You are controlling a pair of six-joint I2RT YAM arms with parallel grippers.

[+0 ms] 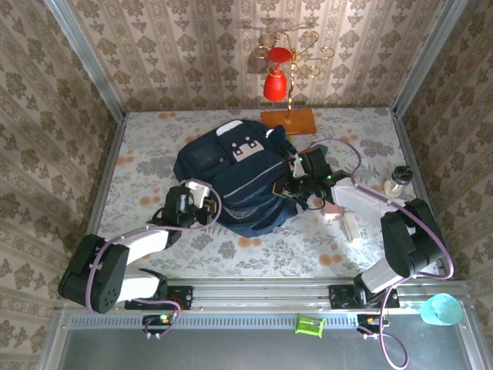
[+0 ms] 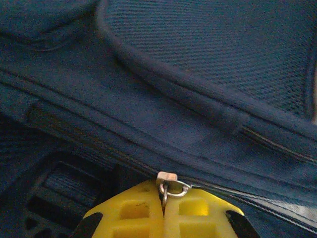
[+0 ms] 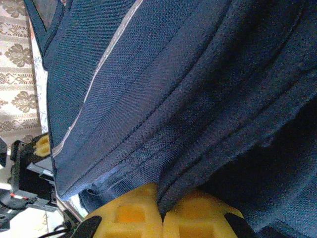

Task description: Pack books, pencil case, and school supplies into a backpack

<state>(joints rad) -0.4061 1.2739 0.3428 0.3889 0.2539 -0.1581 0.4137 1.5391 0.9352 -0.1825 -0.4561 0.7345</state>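
Note:
The navy backpack point(image 1: 239, 177) lies in the middle of the table with its white-grey patch towards the back. At the backpack's left edge my left gripper point(image 1: 202, 202) is shut; in the left wrist view its yellow fingertips point(image 2: 143, 210) pinch the metal zip pull point(image 2: 171, 187) on the zip line. Over at the right edge, my right gripper point(image 1: 296, 185) is shut on a fold of the backpack's fabric point(image 3: 171, 191). A small pink piece point(image 1: 333, 210) of the school supplies lies by the right arm. The books and the pencil case are out of view.
An orange slab with a gold stem and red ornaments point(image 1: 288, 119) stands at the back. A small jar point(image 1: 396, 182) sits at the right edge and a pale oblong thing point(image 1: 351, 227) lies near the right arm. A green piece point(image 1: 310, 325) and a teal cup point(image 1: 441, 308) sit by the front rail.

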